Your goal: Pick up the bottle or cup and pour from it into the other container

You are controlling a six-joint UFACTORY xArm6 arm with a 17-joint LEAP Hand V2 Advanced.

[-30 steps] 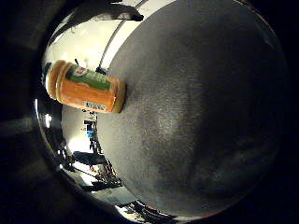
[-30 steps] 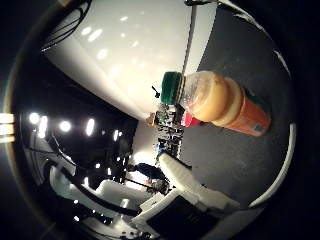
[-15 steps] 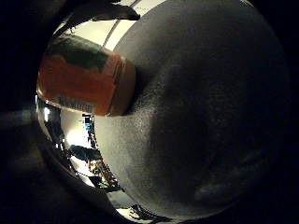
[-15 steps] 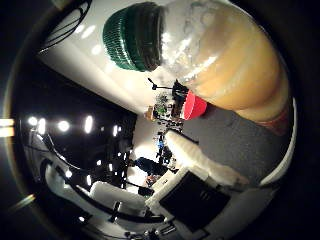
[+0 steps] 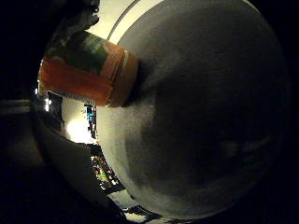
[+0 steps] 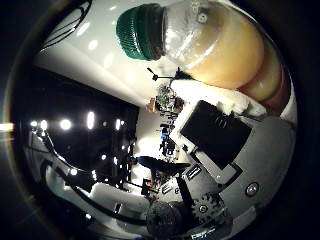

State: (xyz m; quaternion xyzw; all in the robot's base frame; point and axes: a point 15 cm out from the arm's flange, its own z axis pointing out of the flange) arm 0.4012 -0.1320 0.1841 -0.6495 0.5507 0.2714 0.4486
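Juice bottle (image 6: pixel 220 55) fills the palm's outlook now, far larger than it looked 1 second ago, so the hand (image 6: pixel 220 150) has closed right in on it. It stands on the grey surface (image 5: pixel 201 116), its orange-labelled base planted there and its green cap (image 6: pixel 142 31) screwed on. Half a second ago the red cup showed just beyond the bottle; a white and black finger has swung across that spot and now lies against the bottle's side, hiding the cup. Fingers (image 6: pixel 215 132) look to be curling onto the bottle, though I can't tell whether the grip has fully closed. By my reckoning the grasp is just being made: nothing has been lifted, and pouring is some way off, with that cap on.
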